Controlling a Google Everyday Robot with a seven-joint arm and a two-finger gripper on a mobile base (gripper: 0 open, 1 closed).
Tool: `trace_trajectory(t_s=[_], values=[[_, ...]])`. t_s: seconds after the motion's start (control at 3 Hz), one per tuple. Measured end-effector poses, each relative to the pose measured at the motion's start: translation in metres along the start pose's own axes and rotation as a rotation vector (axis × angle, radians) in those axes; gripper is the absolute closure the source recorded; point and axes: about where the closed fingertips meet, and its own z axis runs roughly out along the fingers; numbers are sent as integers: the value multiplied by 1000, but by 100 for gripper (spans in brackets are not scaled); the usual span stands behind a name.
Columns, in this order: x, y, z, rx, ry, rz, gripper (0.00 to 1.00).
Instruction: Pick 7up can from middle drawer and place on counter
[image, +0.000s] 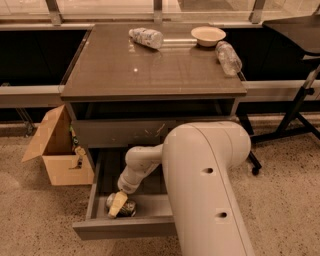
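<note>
7up can (129, 208) lay on its side in the open middle drawer (125, 228), partly hidden behind the gripper (117, 204).
The gripper was down at the drawer's front left, right against the can; whether its jaws were open or gripping it could not be told. The big white arm (205, 190) covered the drawer's right half. The glossy grey-brown worktop (150, 70) carried a patterned bottle (145, 36), a pale bowl (208, 35) and a clear bottle (229, 57) near its far edge. An open cardboard box (55, 150) stood on the speckled floor (290, 200).
</note>
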Motion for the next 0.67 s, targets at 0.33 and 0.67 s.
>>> trace_trajectory(t_s=[0.33,0.67], values=[[-1,0,-2,0,0,0,27],[-1,-1,-1,3,0,-3,50]])
